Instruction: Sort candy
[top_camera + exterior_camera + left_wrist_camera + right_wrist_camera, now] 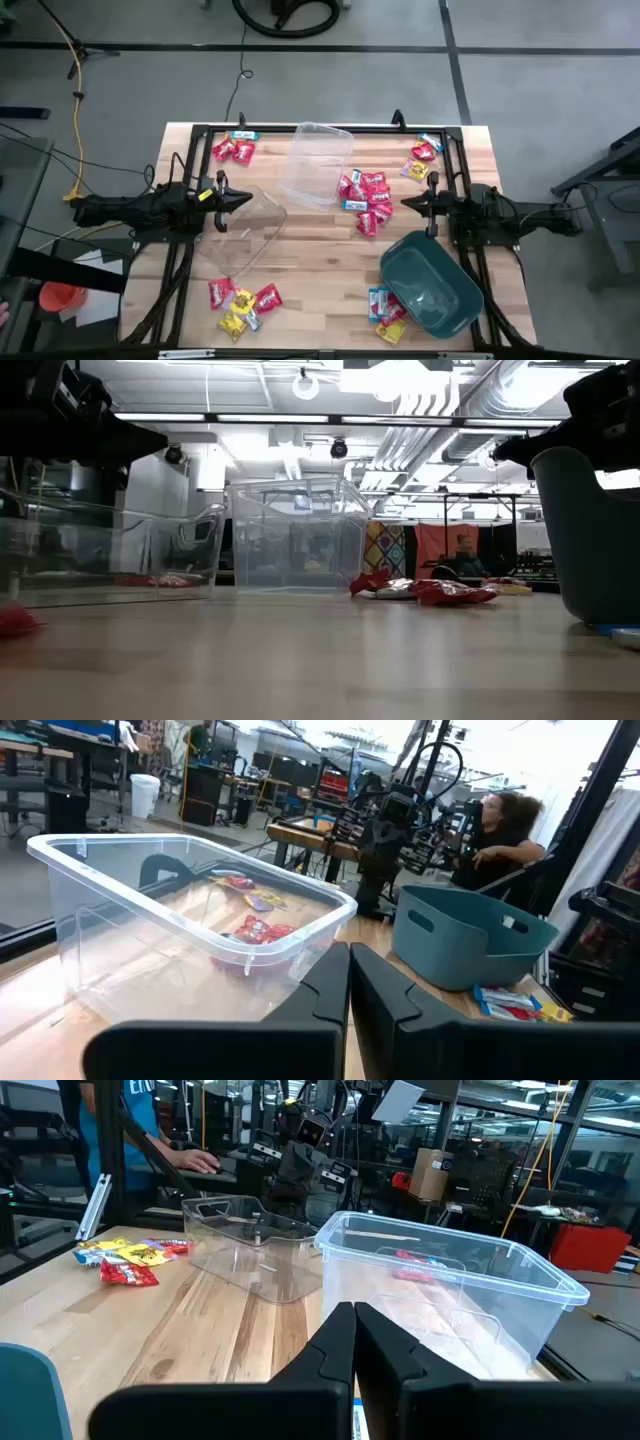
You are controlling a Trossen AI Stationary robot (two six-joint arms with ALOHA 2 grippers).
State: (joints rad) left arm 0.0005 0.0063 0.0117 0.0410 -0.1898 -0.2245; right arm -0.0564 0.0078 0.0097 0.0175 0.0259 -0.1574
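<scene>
Tabletop (300, 250), clearance as I saw it:
- Open wood ran down the middle, from below the central candy pile (366, 198) to the front edge.
- One clear tub (318, 163) blocked the back centre; a second clear tub (243, 232) sat just beside the left tool (245, 199).
- A teal bin (432, 281) filled the front right, beneath the right tool (405, 203).
- Candy clusters occupied all four corners.

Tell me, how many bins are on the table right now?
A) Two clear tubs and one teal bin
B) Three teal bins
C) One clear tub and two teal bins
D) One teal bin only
A: the high view shows one clear tub at the table's far middle, another clear tub by the left arm, and a single teal bin near the right arm.
</scene>
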